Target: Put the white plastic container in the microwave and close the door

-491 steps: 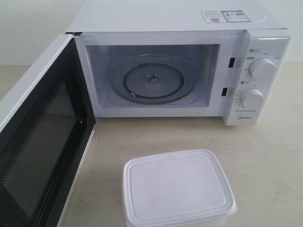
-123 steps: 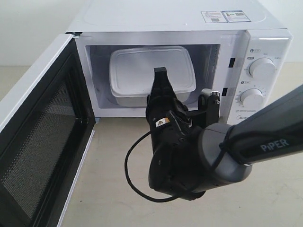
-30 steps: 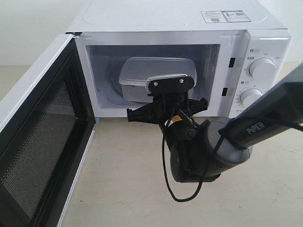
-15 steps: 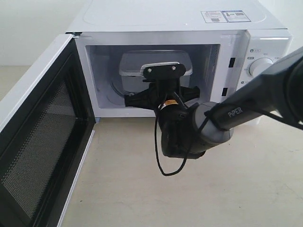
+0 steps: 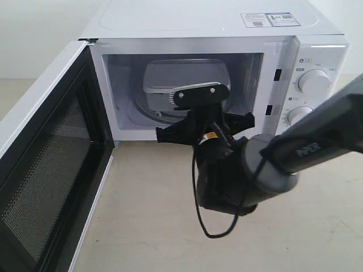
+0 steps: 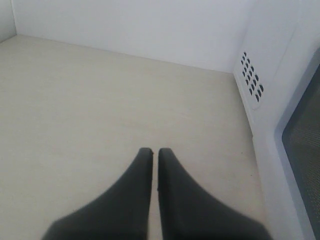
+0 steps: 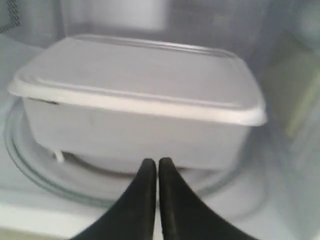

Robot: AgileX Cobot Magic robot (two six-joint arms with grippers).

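The white plastic container sits lid on inside the microwave, on the glass turntable, in the upper middle of the exterior view. The door hangs wide open at the left, its black mesh face showing. The right gripper points into the cavity just short of the container's near wall, jaws clenched together on nothing. Its grey right arm comes in from the right edge with "PiPER" partly readable on it. A sticker on the microwave's top carries print too small to read. The left gripper hovers over bare tabletop beside a white vented panel, jaws likewise pressed together, empty.
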